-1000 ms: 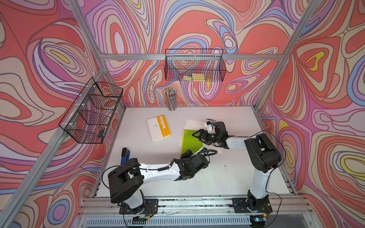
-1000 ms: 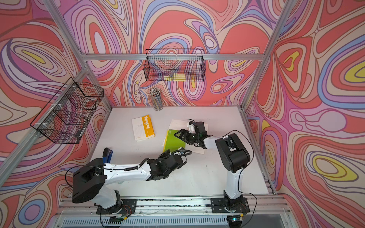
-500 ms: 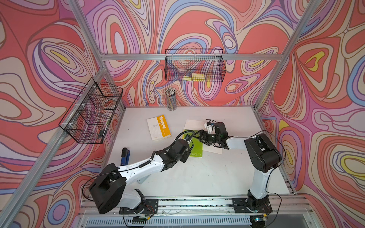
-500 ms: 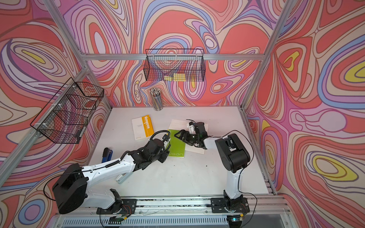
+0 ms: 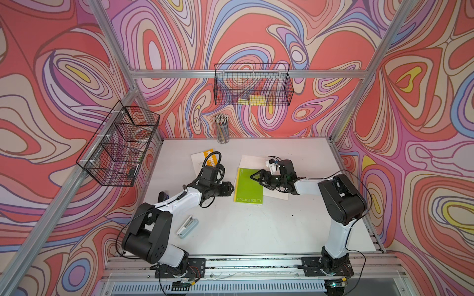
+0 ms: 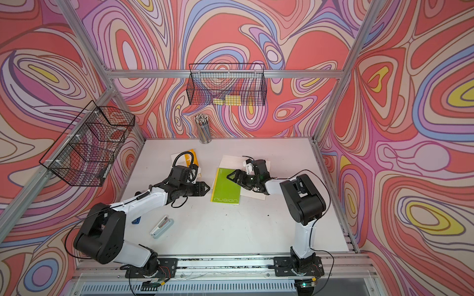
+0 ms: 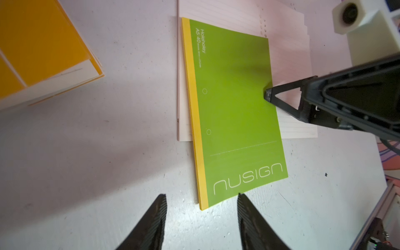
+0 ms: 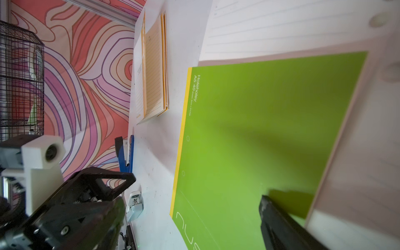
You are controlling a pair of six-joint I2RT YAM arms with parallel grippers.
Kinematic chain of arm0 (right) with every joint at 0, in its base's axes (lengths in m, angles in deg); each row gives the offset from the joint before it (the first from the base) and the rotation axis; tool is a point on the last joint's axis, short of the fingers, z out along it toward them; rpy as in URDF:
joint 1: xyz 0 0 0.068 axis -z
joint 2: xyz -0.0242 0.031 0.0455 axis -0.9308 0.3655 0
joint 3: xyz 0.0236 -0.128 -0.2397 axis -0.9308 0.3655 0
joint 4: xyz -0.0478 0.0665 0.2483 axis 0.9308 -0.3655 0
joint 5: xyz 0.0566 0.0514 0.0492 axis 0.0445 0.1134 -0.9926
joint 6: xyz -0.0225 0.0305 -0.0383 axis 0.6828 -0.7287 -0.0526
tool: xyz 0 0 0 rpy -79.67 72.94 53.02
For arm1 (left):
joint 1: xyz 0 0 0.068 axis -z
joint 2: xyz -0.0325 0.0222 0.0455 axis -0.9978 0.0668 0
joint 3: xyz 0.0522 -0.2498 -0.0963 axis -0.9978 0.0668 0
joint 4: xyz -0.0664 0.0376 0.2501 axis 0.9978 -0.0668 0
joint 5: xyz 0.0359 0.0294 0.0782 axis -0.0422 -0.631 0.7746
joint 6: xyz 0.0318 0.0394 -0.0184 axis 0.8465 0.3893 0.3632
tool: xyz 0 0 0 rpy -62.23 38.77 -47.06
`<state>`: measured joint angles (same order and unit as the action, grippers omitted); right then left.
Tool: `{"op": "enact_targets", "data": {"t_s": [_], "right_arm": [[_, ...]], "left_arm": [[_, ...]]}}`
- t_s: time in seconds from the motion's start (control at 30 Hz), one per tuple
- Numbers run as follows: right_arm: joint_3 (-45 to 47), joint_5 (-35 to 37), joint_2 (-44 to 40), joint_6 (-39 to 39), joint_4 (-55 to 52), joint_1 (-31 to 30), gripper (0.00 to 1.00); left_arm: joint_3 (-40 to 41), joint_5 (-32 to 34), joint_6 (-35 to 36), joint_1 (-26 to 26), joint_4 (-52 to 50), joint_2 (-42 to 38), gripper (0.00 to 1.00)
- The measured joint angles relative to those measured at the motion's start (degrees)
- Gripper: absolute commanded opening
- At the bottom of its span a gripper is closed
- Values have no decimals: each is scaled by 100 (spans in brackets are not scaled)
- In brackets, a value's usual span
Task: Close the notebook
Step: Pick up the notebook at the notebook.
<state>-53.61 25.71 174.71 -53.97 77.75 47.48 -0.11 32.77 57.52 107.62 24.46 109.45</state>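
In both top views the flat green paper notebook with yellow spine (image 5: 248, 185) lay closed on lined white sheets (image 5: 252, 160) on the white table (image 5: 256, 230), left gripper (image 5: 232, 189) just beside it. Left wrist view: left jaws stood part open, empty; right gripper (image 7: 268, 95) tip rested on the cover edge. Right wrist view: right jaws' spread couldn't be told

This is looking like a robotics lab test cell, staged as a desk rather than a real office. A left arm (image 5: 179, 202) and a right arm (image 5: 338, 230) are sitting bolted to a metal rail (image 5: 256, 262) at the front edge of a white tabletop (image 5: 256, 230). An aluminium frame (image 5: 246, 74) is boxing the table in, with swirl-printed wall panels (image 5: 256, 33) filling it. A back wire basket (image 5: 252, 87) and a side wire basket (image 5: 118, 146) are hanging from that frame. Desk props are lying about: a pencil cup (image 5: 222, 132), a stapler (image 5: 187, 226) and a green notebook (image 5: 247, 187).
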Motion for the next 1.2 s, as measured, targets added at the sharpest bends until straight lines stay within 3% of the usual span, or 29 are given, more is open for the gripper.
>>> {"op": "enact_targets", "data": {"t_s": [0.3, 0.93, 1.2], "right_arm": [[111, 39, -160, 105, -192, 0, 98], [79, 118, -221, 358, -538, 0, 98], [76, 111, -219, 356, -531, 0, 98]], "left_arm": [[-105, -935, -538, -44, 293, 634, 52], [-116, -1342, -787, -85, 634, 1167, 52], [83, -1834, -1080, -352, 1311, 1434, 52]]}}
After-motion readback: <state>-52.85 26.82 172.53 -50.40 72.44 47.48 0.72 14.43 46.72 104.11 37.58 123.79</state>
